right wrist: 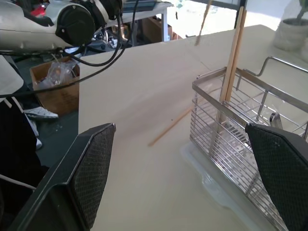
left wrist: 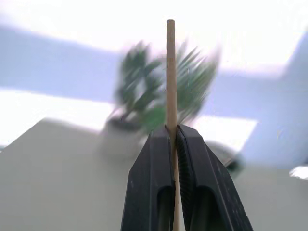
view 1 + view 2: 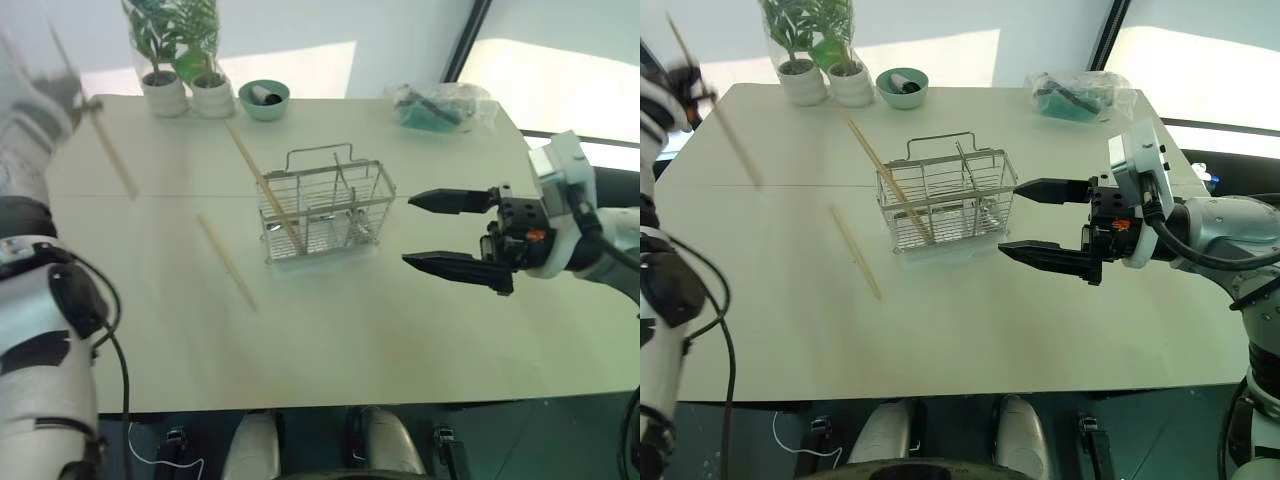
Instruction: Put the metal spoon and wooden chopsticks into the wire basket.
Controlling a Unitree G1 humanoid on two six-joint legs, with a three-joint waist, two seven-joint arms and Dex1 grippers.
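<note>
Left tool [image 2: 174,139] tight around chopstick [image 2: 170,72].

A test room or lab, by the look of it. Around the pale table [image 3: 330,340] stand a cardboard box [image 1: 55,84] on the floor, loose cables [image 1: 103,57] beside it, and bright windows [image 3: 1200,70] behind.

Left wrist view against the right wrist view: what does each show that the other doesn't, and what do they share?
Left wrist view alone: the left claw shut on one wooden chopstick, with blurred potted plants behind it.

Right wrist view alone: the right claw open beside the wire basket, a chopstick leaning in the basket, another lying flat on the table, and a cardboard box on the floor.

Both: the pale tabletop.
</note>
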